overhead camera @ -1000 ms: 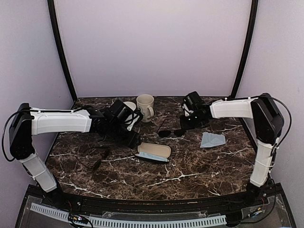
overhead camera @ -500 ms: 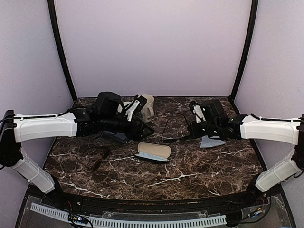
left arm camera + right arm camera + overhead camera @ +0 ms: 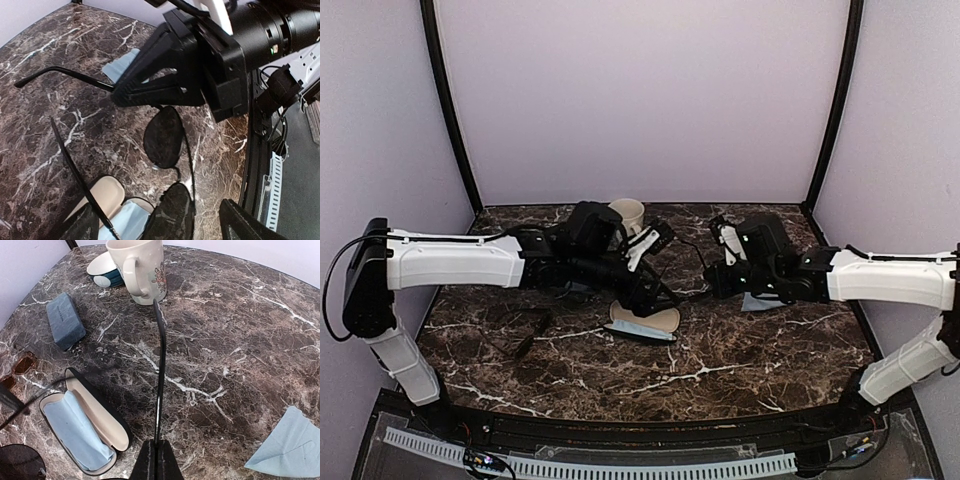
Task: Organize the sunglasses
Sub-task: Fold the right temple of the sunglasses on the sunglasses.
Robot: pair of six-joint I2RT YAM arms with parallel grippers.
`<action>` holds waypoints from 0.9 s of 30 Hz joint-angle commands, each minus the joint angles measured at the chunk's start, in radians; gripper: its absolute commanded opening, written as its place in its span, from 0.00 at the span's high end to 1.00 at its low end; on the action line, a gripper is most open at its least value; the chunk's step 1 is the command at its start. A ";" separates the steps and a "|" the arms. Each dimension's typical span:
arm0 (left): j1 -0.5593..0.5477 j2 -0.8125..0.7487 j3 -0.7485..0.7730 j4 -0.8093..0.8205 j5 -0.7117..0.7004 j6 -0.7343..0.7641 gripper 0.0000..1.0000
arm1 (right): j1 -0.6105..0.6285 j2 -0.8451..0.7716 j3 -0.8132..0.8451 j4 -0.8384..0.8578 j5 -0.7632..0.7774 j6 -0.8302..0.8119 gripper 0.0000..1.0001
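Observation:
The black thin-framed sunglasses [image 3: 162,135] hang in the air between both grippers, over the marble. My right gripper [image 3: 157,460] is shut on one thin temple arm [image 3: 160,370], which sticks up ahead of it; this gripper is at centre right in the top view [image 3: 712,282]. My left gripper [image 3: 157,220] is open, and one dark lens [image 3: 172,215] sits between its spread fingers [image 3: 240,225]. In the top view the left gripper [image 3: 660,290] hovers above the open black case [image 3: 642,325]. The brownish sunglasses [image 3: 520,328] lie on the marble at left; a brown lens shows in the right wrist view [image 3: 21,365].
The open case [image 3: 82,430] holds a blue cloth. A cream mug [image 3: 140,267] and a small white-and-teal dish [image 3: 105,270] stand at the back. A grey-blue case [image 3: 65,320] lies behind the open case. A blue cloth [image 3: 290,450] lies at right.
My left arm has swung right and stretched to the centre, above the open case. My right gripper has risen, still holding the black sunglasses off the table.

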 commanded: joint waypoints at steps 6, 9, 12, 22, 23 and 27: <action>-0.075 0.092 0.130 -0.171 -0.023 0.129 0.16 | 0.017 0.027 0.029 0.031 -0.018 0.031 1.00; -0.093 0.109 0.152 -0.205 -0.057 0.163 0.17 | 0.019 0.030 0.027 0.032 -0.024 0.035 1.00; -0.095 0.104 0.151 -0.206 -0.080 0.180 0.25 | 0.018 0.023 0.018 0.035 -0.032 0.038 1.00; -0.097 0.087 0.118 -0.165 -0.141 0.208 0.28 | 0.018 0.007 -0.008 0.051 -0.112 0.040 1.00; -0.097 0.081 0.106 -0.149 -0.148 0.208 0.28 | 0.018 0.009 -0.010 0.053 -0.126 0.042 1.00; -0.098 0.074 0.098 -0.128 -0.158 0.217 0.34 | 0.018 0.018 -0.015 0.053 -0.155 0.052 1.00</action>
